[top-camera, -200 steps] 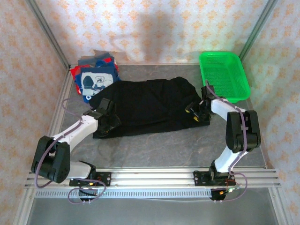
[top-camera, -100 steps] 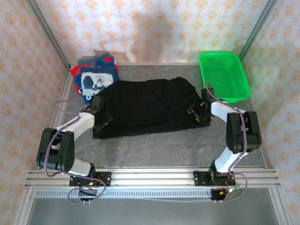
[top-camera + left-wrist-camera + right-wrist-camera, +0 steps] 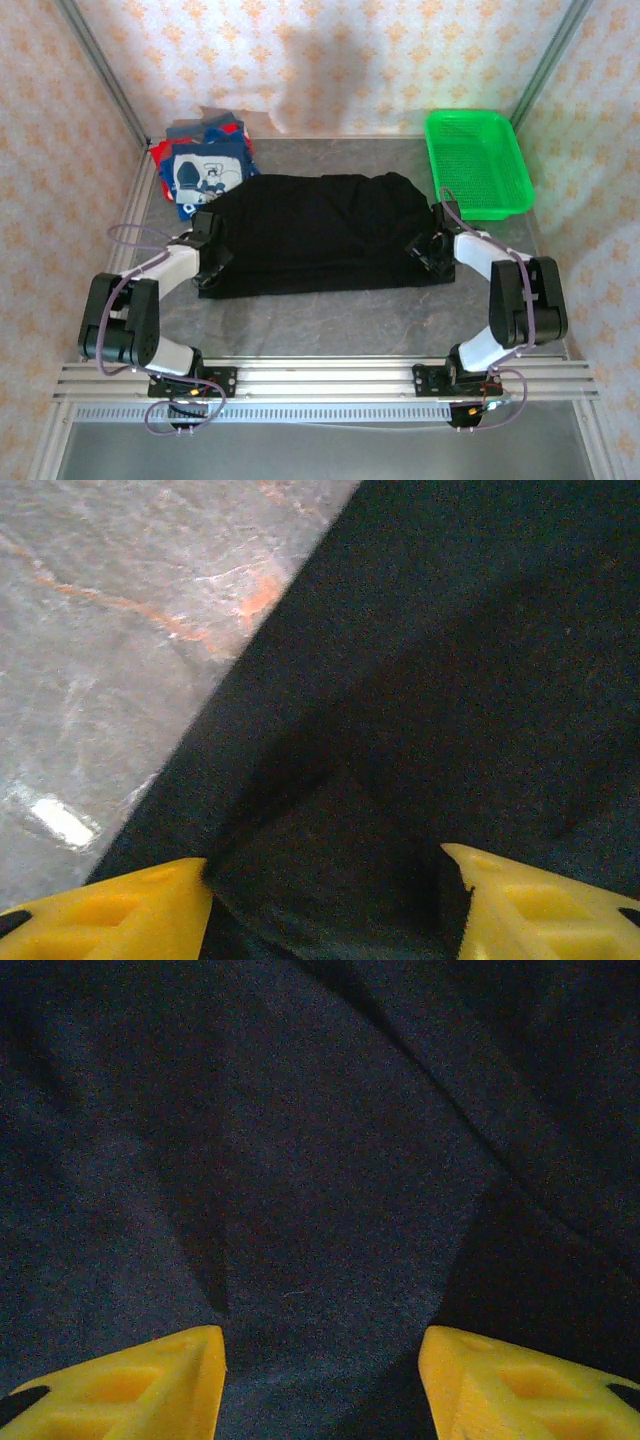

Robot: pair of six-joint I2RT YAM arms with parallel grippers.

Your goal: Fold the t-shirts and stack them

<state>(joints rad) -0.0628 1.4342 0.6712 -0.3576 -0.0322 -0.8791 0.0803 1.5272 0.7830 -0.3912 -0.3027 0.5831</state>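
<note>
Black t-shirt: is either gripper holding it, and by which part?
Nothing seems held: on the black t-shirt, left gripper at its left edge and right gripper at its right edge stand open.

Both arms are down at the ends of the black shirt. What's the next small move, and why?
Probably keep drawing the shirt out flat, then open the left gripper wider. The left fingers and right fingers stand apart astride the black t-shirt, with cloth lying between them, so nothing looks pinched yet for a fold.

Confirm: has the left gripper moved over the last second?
Yes. The left gripper shifted left: from in line with the right edge of the folded pile to its middle.
</note>
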